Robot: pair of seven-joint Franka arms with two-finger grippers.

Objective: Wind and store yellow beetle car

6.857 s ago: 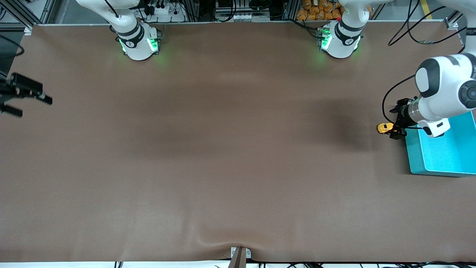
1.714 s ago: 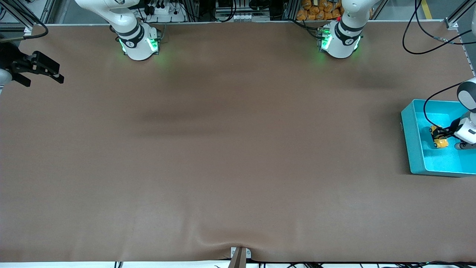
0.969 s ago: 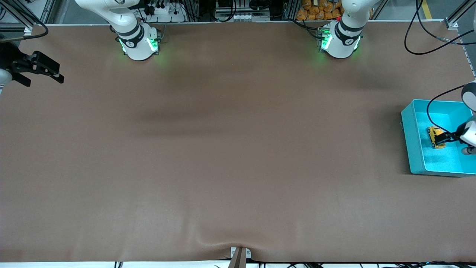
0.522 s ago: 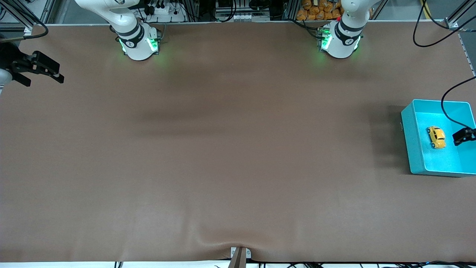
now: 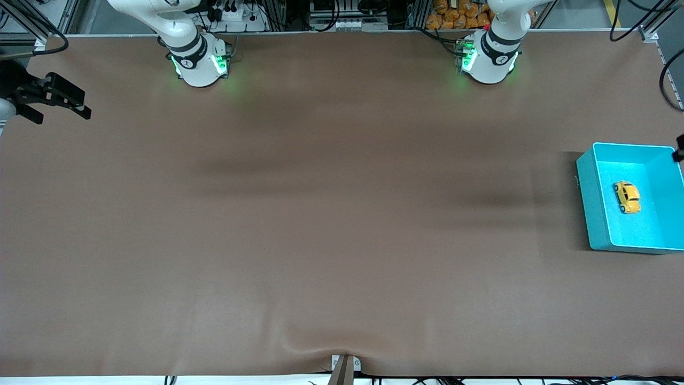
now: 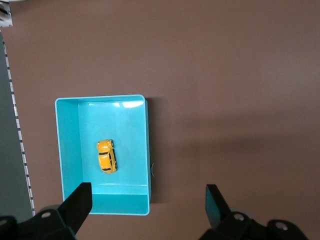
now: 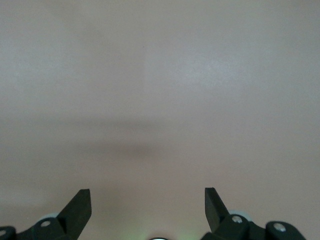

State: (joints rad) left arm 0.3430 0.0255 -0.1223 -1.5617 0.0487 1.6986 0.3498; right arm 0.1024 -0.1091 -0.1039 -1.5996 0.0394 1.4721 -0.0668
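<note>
The yellow beetle car lies on its wheels on the floor of the teal bin, with nothing touching it. In the left wrist view the car and bin lie well below my left gripper, which is open and empty, high over the bin's edge. Only a dark tip of it shows at the edge of the front view. My right gripper is open and empty and waits over the right arm's end of the table; it also shows in the right wrist view.
The bin stands at the left arm's end of the brown table. The two arm bases stand along the table's edge farthest from the front camera. A small bracket sits at the nearest edge.
My left gripper has let go of the car in the bin, opened, risen and drawn away almost out of the front view. The car stays in the bin. The right arm has moved only a little.
</note>
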